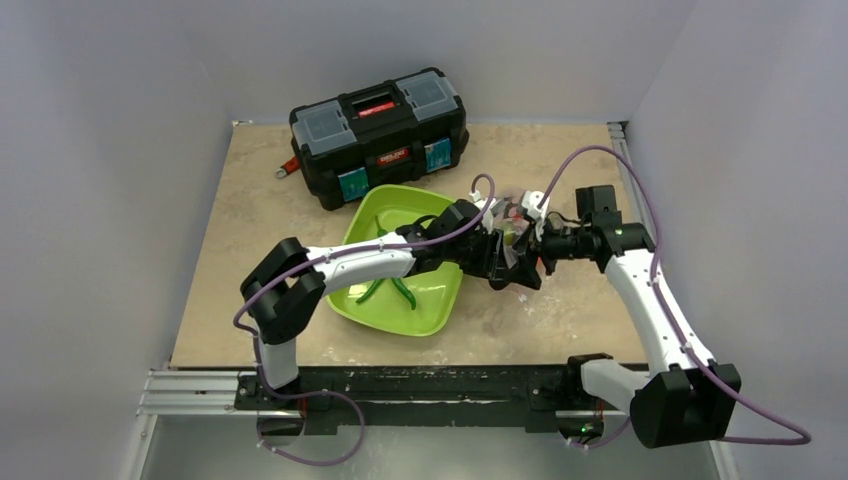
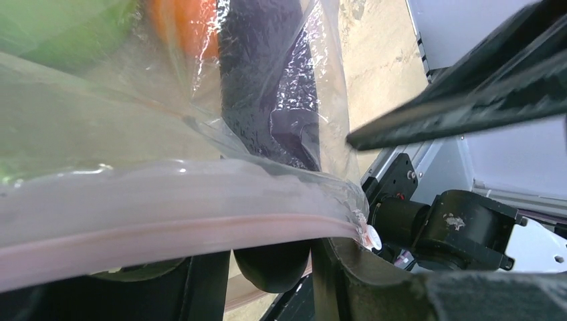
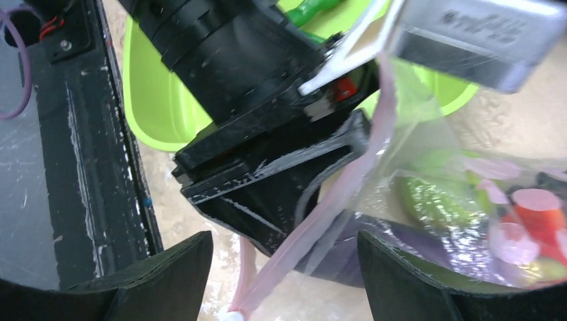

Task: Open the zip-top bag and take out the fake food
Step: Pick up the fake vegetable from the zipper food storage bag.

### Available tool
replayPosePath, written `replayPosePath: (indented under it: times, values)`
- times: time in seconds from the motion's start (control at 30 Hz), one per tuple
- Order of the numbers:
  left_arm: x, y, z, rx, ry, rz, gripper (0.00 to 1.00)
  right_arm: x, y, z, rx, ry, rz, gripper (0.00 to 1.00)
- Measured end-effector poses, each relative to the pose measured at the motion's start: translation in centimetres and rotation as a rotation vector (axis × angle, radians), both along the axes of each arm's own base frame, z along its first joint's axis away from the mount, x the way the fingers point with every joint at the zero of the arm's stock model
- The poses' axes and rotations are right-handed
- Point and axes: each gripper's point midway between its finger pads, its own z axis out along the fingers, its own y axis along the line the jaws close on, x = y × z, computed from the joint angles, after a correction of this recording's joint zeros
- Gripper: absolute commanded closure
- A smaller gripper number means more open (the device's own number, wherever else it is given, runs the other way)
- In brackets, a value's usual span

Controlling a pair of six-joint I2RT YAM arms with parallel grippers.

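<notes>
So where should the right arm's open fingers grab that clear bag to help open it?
The pink zip strip along the zip-top bag's mouth, on the lip away from the left fingers. It is a firm ridge, unlike the slack film over the fake food, and it slants right between the open right fingers. Probably come straight in, opposite the left hold.

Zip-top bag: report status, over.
Left fingers clamped on dark eggplant at zip-top bag's mouth. Right fingers open, gripping nothing. Fake food inside. Green tray alongside, not blocking.
</notes>
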Motion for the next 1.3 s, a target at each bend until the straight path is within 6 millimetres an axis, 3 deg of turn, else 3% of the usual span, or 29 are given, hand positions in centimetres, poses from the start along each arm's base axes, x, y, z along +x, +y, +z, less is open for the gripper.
replayPosePath:
  times: [0.17, 0.43, 0.6, 1.03, 1.3]
  values:
    - [0.0, 0.0, 0.0, -0.001, 0.003, 0.004, 1.0, -0.8, 0.4, -2.0, -0.034, 0.031, -0.017, 0.27]
    - [0.0, 0.3, -0.1, 0.012, 0.005, 0.011, 1.0, 0.9, -0.4, -3.3, -0.099, 0.02, -0.125, 0.7]
    - [0.3, 0.6, 0.1, 0.02, 0.0, 0.024, 1.0, 1.3, -0.7, -3.5, -0.117, 0.015, -0.16, 0.88]
    - [-0.4, 2.7, 3.2, 0.008, -0.006, 0.025, 1.0, 1.8, -1.4, -2.9, -0.133, -0.047, -0.198, 0.99]
    - [-3.5, 5.1, 3.6, -0.007, 0.023, -0.046, 1.0, 2.1, -2.0, -3.4, -0.165, -0.055, -0.217, 1.0]
